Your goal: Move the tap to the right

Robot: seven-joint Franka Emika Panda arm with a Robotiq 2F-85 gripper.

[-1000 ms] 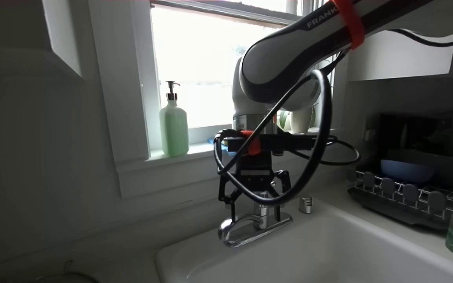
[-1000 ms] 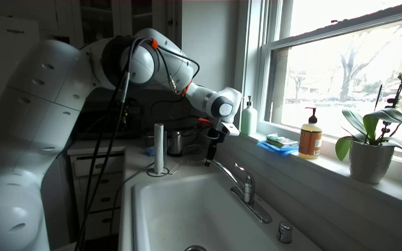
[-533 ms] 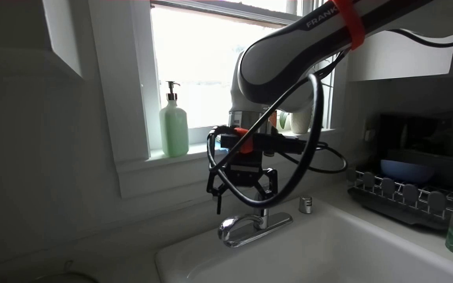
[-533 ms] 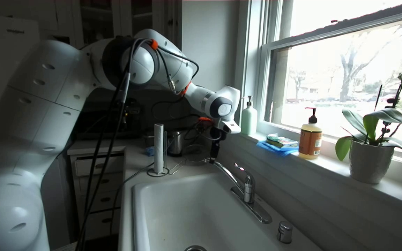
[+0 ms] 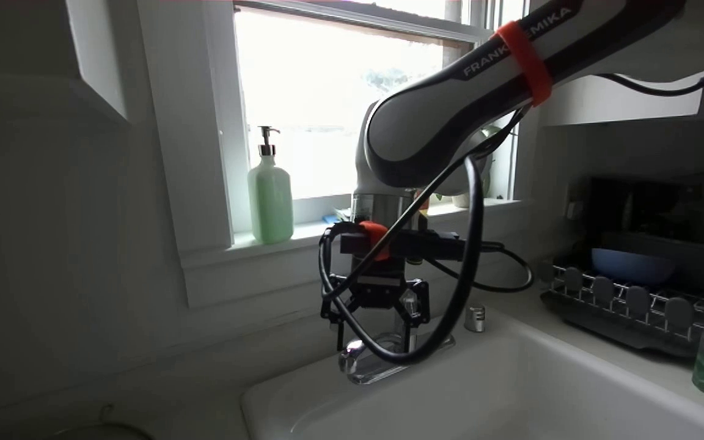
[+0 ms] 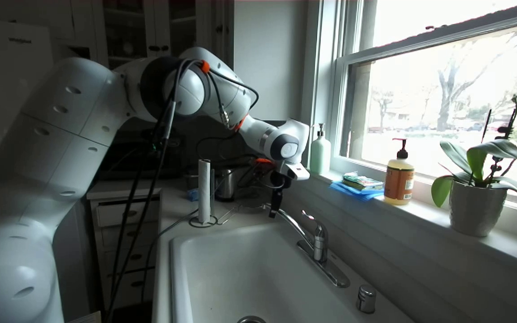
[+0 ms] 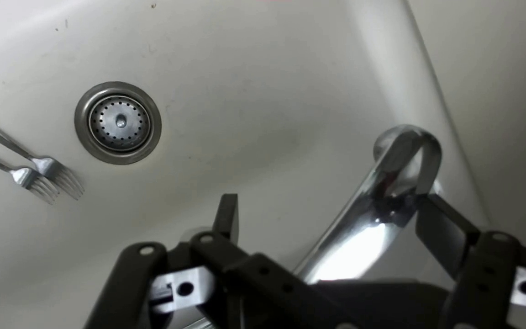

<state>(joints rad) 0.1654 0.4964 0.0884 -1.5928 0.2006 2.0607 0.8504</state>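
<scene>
The broad white sink [image 6: 245, 264] bears, at its back, the shiny chrome tap [image 6: 319, 244], whose long thin spout [image 7: 361, 233] slants up and rightward in the wrist view. The black two-fingered gripper [image 7: 327, 208] straddles it, spread wide and holding nothing; the spout lies far nearer the picture-right finger [image 7: 442, 233], contact unclear. A push crosswise to its axis probably comes next.

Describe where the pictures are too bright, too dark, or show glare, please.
In both exterior views, the window is very bright, partly washed to white; in an exterior view, the upper cabinets fade into darkness; in the wrist view, white glare lies on the tap and a soft shadow crosses the sink.
</scene>
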